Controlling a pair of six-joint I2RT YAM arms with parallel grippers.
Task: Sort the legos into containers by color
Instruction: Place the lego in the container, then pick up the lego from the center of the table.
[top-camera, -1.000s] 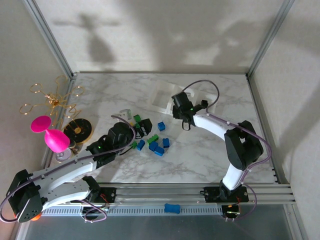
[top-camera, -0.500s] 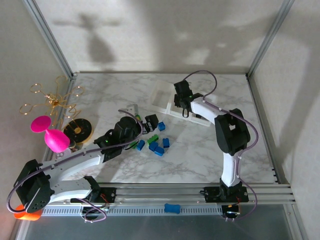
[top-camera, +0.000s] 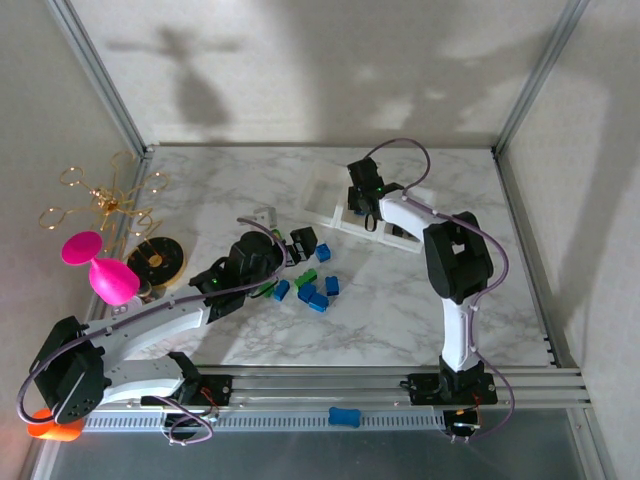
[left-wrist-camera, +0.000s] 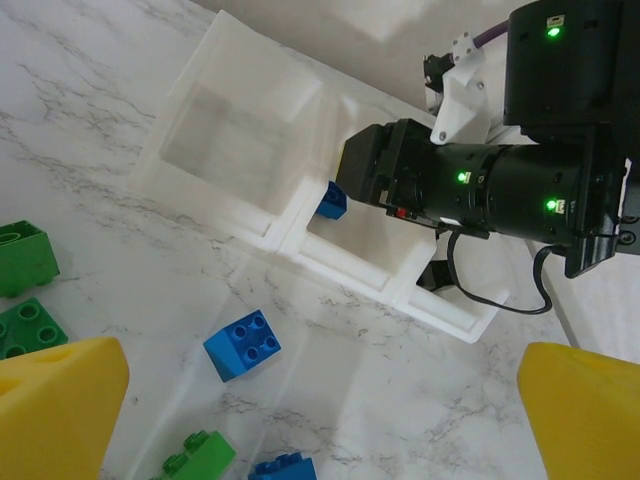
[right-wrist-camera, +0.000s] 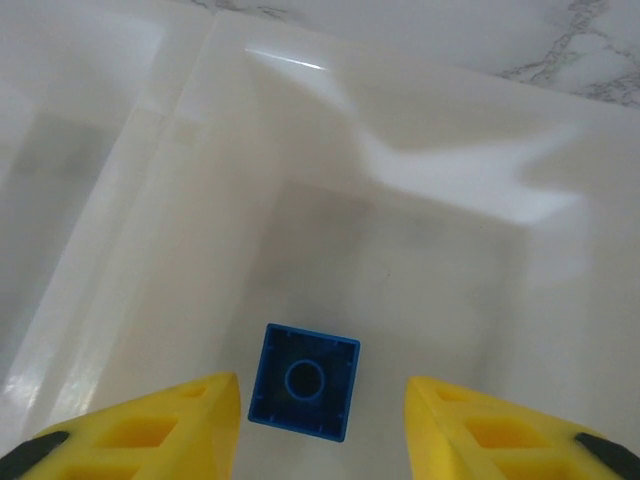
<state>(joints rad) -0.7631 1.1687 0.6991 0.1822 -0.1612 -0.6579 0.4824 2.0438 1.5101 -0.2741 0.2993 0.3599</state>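
Observation:
The containers (top-camera: 325, 214) are a white tray of joined bins at the back centre of the marble table. My right gripper (top-camera: 368, 214) hangs over the middle bin (right-wrist-camera: 200, 150), open. A blue lego (right-wrist-camera: 303, 381) lies upside down between its yellow fingertips (right-wrist-camera: 215, 400), with a clear gap on the right side. From the left wrist view that blue lego (left-wrist-camera: 332, 200) sits at the bin's edge (left-wrist-camera: 290, 225). My left gripper (top-camera: 272, 262) is open and empty above loose blue (left-wrist-camera: 242, 345) and green legos (left-wrist-camera: 22, 258). Several blue (top-camera: 318, 298) and green (top-camera: 305, 277) legos lie mid-table.
A gold wire stand (top-camera: 105, 200), a pink goblet shape (top-camera: 100, 272) and a black disc (top-camera: 155, 260) crowd the left edge. A blue oblong piece (top-camera: 343, 416) rests on the front rail. An orange object (top-camera: 55, 428) sits at the near left corner.
My right gripper has moved farther in over the middle bin and opened its jaws. The left gripper has edged forward over the pile.

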